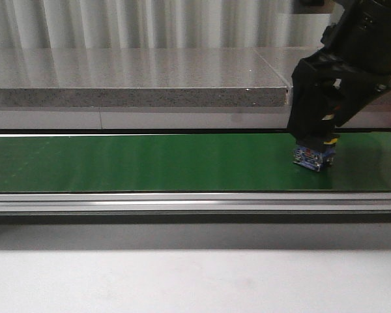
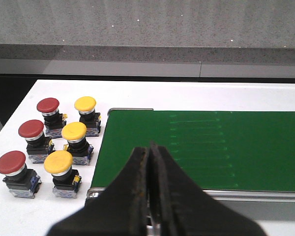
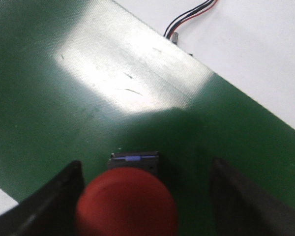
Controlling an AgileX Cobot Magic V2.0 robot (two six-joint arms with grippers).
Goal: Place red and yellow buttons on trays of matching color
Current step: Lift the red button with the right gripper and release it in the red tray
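Right of centre on the green belt (image 1: 150, 163), the right gripper (image 3: 145, 196) stands open astride a red button (image 3: 126, 204); rigid, light, smooth-capped, best pinched at its squarish base; left gripper (image 2: 150, 162) is closed, empty

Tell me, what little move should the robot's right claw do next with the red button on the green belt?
Probably close. The right gripper hangs open around the round red push button, which stands on the green conveyor belt. One finger looks near the cap; the other stands apart. Closing would grip the button so it can be lifted.
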